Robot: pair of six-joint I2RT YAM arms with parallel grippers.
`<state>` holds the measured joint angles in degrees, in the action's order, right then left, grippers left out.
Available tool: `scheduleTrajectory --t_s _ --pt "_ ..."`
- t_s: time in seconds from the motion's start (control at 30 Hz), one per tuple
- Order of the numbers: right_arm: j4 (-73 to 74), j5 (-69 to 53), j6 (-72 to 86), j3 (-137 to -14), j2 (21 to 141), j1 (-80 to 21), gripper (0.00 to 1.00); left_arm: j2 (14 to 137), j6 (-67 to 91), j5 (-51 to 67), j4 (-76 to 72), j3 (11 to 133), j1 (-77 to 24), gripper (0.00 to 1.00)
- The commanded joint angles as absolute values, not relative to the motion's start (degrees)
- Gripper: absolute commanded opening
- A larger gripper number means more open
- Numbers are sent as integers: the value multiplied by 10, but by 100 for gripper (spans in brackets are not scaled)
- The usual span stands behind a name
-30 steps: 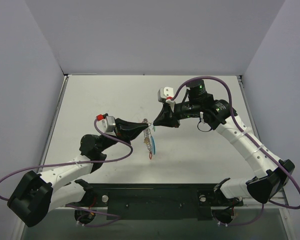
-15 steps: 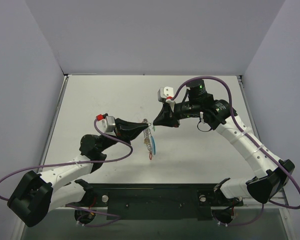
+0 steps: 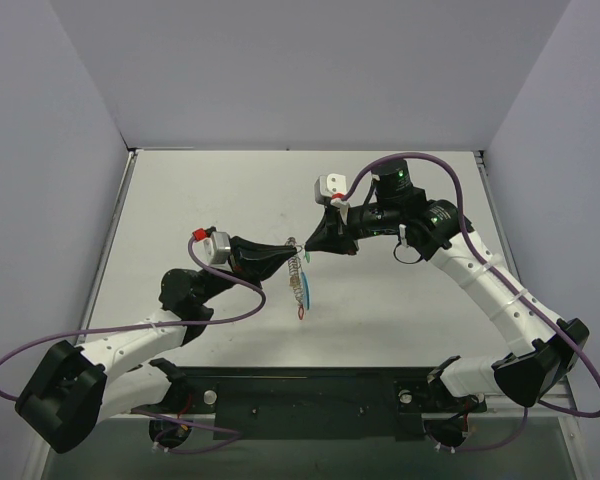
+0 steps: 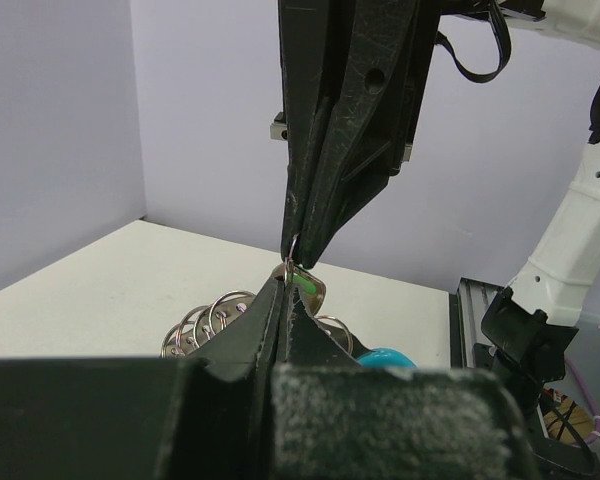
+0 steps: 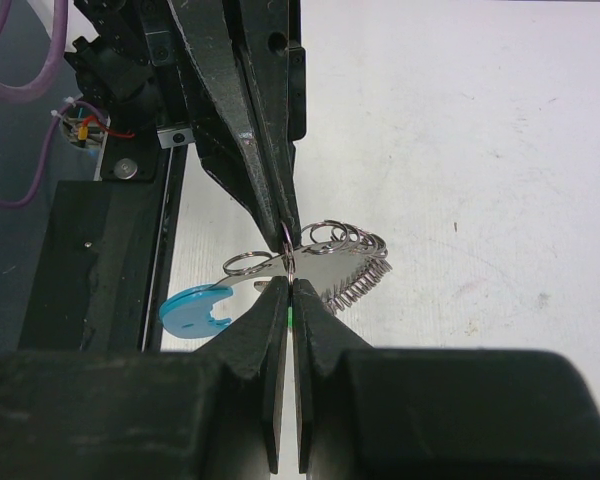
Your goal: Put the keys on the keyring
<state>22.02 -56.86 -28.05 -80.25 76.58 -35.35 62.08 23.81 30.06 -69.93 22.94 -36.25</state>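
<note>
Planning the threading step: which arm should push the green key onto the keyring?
Right, probably: the right pincer seems to pinch the green key, tip to tip with the left pincer, which steadies the hanging keyring.

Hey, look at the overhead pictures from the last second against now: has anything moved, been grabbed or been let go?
Nothing has visibly changed. The left gripper and the right gripper stay shut and meet tip to tip, with the keyring hanging between them above the table. The green key sits between the right gripper's fingertips.
</note>
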Motion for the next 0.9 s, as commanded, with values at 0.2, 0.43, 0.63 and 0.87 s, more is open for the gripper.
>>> scheduleTrajectory --t_s 0.2,0.43,0.63,0.87 --pt "198 -597 -275 -801 764 -359 0 628 248 316 -746 248 -360 0" --pt "200 -599 -275 -800 764 -362 0 628 245 319 -740 254 -359 0" --pt "212 -594 -281 -802 766 -365 0 626 240 322 -734 260 -360 0" --pt "235 -588 -305 -811 768 -368 0 627 238 320 -724 263 -360 0"
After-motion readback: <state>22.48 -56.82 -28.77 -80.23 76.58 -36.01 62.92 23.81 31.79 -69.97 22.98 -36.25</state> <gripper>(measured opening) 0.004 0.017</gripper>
